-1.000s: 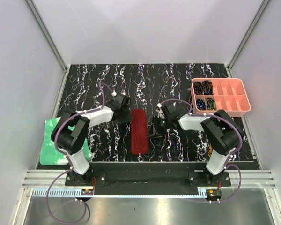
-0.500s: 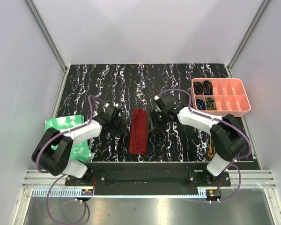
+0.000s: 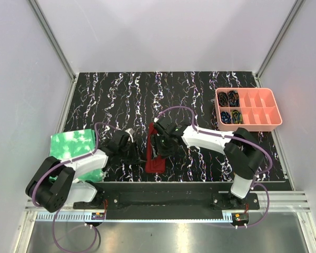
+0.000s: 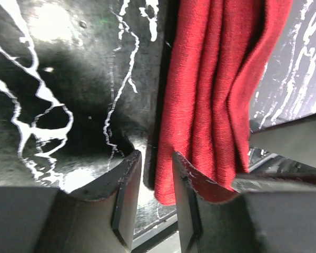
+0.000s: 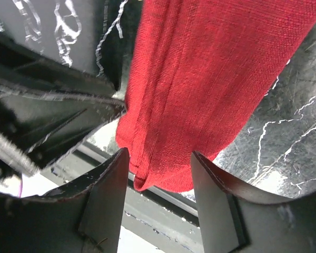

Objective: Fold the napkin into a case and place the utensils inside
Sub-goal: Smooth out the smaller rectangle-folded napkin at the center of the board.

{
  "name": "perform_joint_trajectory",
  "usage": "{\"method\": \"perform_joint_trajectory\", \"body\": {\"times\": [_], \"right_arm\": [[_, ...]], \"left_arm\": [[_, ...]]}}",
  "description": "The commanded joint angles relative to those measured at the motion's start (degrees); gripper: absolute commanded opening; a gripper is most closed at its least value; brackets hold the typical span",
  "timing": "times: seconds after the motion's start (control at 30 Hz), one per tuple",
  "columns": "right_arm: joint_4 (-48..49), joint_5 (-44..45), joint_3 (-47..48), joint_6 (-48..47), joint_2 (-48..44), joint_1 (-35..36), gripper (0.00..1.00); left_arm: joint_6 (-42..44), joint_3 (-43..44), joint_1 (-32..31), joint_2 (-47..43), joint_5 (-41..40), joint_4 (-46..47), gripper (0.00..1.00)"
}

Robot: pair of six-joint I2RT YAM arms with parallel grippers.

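The napkin [image 3: 155, 158] is a narrow dark red layered strip, the case, lying lengthwise near the table's front. My left gripper [image 3: 135, 153] is at its near left edge. In the left wrist view the jaws [image 4: 157, 197] stand a little apart, with the strip's corner [image 4: 200, 105] in the gap and over the right finger [image 4: 192, 211]. My right gripper [image 3: 159, 149] is over the strip's near part. In the right wrist view it [image 5: 159, 197] is open wide, astride the strip's near end [image 5: 200, 89]. A bit of something gold shows at the right edge of the left wrist view.
A bright green crinkled sheet [image 3: 73, 145] lies at the near left. A pink compartment tray [image 3: 277, 120] with dark coiled items stands at the back right. The table's front edge and metal rail [image 5: 163, 208] run just beyond the strip's end. The left gripper's body [image 5: 47, 110] is close beside the right one.
Both grippers moved toward the near end of the strip. The right arm reached left over it, the left arm swung nearer and lower, and more of the green sheet shows.
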Motion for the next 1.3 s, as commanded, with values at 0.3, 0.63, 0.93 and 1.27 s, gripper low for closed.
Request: {"method": "perform_joint_trajectory", "body": {"times": [0.3,0.63,0.93,1.27], "right_arm": [[-2.6,4.2,5.0,0.5,4.3,1.2,0.5],[-6.1,7.2,8.1,-0.4,6.7,1.9,0.44],[-8.1,8.1,9.7,-0.8,8.1,2.5,0.11],[-3.1,1.0,8.7,3.8,4.7,2.9,0.0]], "left_arm": [[-2.2,-1.7,-0.8,3.7,4.6,9.2,0.2],[-3.4,-1.9,-2.6,3.8,4.3,10.2,0.13],[-4.8,-2.0,-3.6,4.5,4.1,11.5,0.09],[-7.1,-3.3,-4.3,4.8,3.9,13.6,0.04]]}}
